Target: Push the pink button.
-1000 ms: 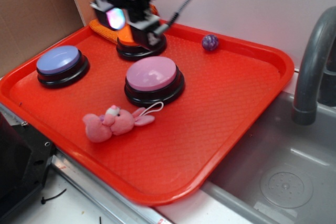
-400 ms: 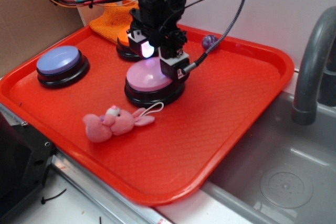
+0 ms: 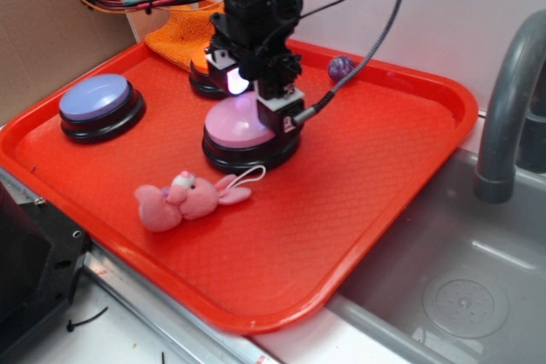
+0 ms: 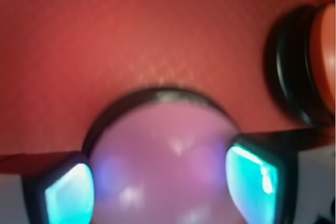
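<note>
- The pink button (image 3: 239,125) sits near the middle of the red tray (image 3: 384,159), its pale dome on a black round base; in the wrist view the pink dome (image 4: 168,166) fills the lower centre, ringed by its black rim.
- The gripper (image 3: 256,112) stands straight down over the button's rear half, its tips at or on the dome; actual contact cannot be told; in the wrist view the gripper (image 4: 163,182) straddles the dome, one fingertip (image 4: 68,195) at the left edge and the other at the right, both glowing teal.
- The jaws are spread apart, with the button's dome lying between them and nothing clasped.
- Just behind the pink button, partly hidden by the arm, is the orange button (image 3: 202,74); in the wrist view it shows at the right edge (image 4: 323,56); an orange cloth (image 3: 175,40) lies behind it at the tray's back rim.
- The lavender-blue button (image 3: 96,100) is well apart to the left; a pink plush bunny (image 3: 183,200) lies just in front of the pink button; a small purple ball (image 3: 341,66) rests near the back rim.
- A grey sink (image 3: 461,287) with a grey faucet (image 3: 503,108) lies beside the tray on the right.
</note>
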